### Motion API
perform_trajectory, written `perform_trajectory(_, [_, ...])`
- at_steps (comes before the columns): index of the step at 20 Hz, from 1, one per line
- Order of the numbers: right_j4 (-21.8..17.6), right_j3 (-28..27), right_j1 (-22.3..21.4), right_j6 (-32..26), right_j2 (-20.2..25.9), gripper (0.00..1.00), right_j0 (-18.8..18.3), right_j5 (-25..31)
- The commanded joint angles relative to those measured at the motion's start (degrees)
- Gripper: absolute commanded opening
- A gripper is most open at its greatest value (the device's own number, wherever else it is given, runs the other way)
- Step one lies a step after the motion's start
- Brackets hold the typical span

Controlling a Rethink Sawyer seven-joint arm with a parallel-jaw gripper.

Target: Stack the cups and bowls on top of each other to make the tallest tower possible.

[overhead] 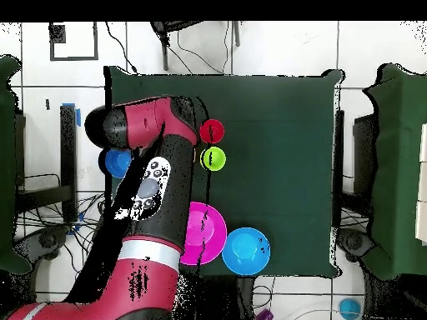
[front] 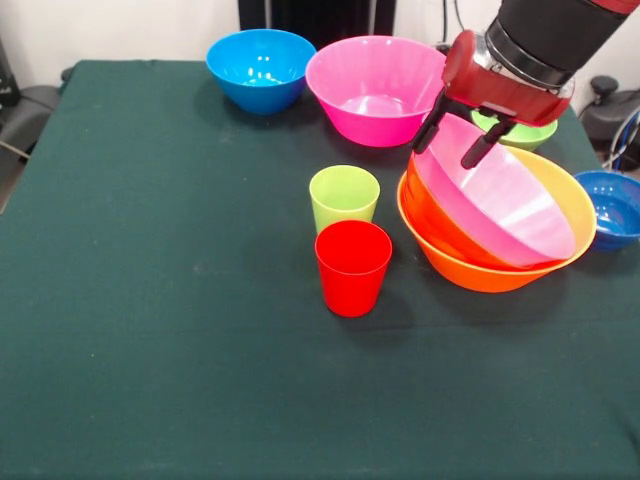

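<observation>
While angled down from above, jaws (front: 462, 142) spread astride tilted pink bowl's (front: 500, 205) rim

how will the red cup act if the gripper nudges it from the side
The red cup looks like thin, glossy plastic, so probably light and stiff. It stands upright on its narrower base, so a high push may tip it; on its side, its taper would likely roll it in a curve.
</observation>
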Motion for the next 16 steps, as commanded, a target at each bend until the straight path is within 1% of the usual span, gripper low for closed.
perform_trajectory(1, [-5.33, 2.93, 1.93, -10.72, 7.86, 1.00, -0.86, 3.02])
perform_trajectory(7, [-5.06, 4.32, 2.08, -10.71, 9.88, 1.00, -2.00, 1.35])
perform_trajectory(10, [-5.62, 4.59, 2.44, -10.48, 10.16, 1.00, -2.20, 0.66])
perform_trajectory(13, [-6.13, 4.34, 3.09, -10.38, 10.22, 1.00, -2.31, 0.59])
perform_trajectory(14, [-6.29, 3.26, 3.72, -10.40, 10.23, 1.00, -2.32, 1.31])
perform_trajectory(16, [-6.71, 3.11, 3.90, -10.39, 10.04, 1.00, -2.25, 1.78])
